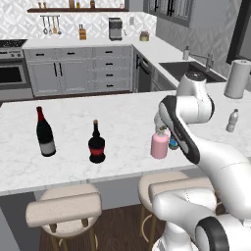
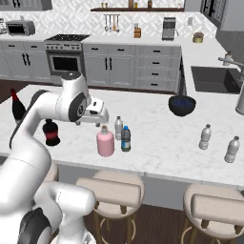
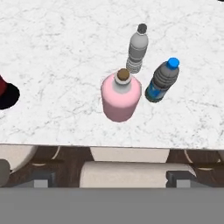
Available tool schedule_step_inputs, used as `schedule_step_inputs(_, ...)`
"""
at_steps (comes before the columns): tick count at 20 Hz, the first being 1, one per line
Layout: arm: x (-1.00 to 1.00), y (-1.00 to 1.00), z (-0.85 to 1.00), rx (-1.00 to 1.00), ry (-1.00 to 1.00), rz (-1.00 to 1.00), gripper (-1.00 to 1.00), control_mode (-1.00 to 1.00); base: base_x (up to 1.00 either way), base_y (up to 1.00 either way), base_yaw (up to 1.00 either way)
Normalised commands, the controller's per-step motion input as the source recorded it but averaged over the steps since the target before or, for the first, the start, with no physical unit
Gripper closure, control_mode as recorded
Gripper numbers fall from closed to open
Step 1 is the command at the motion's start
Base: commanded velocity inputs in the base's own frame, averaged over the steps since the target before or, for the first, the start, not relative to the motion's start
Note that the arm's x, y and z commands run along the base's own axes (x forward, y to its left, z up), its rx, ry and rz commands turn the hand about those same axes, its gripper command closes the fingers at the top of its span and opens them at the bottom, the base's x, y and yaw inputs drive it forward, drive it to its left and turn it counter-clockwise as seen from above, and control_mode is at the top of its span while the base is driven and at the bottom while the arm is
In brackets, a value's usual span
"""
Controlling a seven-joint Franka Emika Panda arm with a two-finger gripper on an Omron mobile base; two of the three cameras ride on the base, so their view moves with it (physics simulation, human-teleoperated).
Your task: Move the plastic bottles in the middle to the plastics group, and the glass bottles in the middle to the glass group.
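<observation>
White marbled surface point(image 2: 157, 138) carrying every bottle, with padded stools point(image 2: 114, 190) tucked under the near edge. On the left end, well apart from the middle cluster: tall dark wine bottle with red top and grey label point(image 1: 45, 132), and beside it squat dark bottle with red label point(image 1: 96, 143), both upright. In the middle, near the front edge: squat pink cylindrical bottle with short pale neck point(image 3: 121, 96), upright, closest to the edge. Just behind it, small clear bottle with a dark cap point(image 3: 137, 49); just to the right of the pink one, small dark bottle with blue label and blue cap point(image 3: 162, 80). All three close together, whether touching cannot be told. Dark round bowl point(image 2: 181, 105) further back on the right. Near the right end, two more small clear bottles point(image 2: 205, 137), standing side by side and well apart from the cluster. Claw point(image 2: 97, 114) raised above the surface, just left of and above the pink bottle, touching nothing; open or closed cannot be told.
</observation>
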Motion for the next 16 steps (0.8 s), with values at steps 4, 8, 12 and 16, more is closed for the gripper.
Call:
schedule_step_inputs(4, 0.23, 0.14, 0.00, -0.06, -0.07, -0.01, -1.00, -1.00, 0.00, 0.00, 0.00)
schedule_step_inputs(8, 0.55, -0.07, 0.00, -0.02, 0.02, 0.00, -1.00, -1.00, 0.00, 0.00, 0.00)
schedule_step_inputs(12, 0.39, -0.29, -0.02, 0.00, 0.10, 0.00, -1.00, -1.00, 0.00, 0.00, 0.00)
schedule_step_inputs(16, 0.20, -0.12, -0.24, 0.00, 0.02, 0.00, -1.00, -1.00, 0.00, 0.00, 0.00)
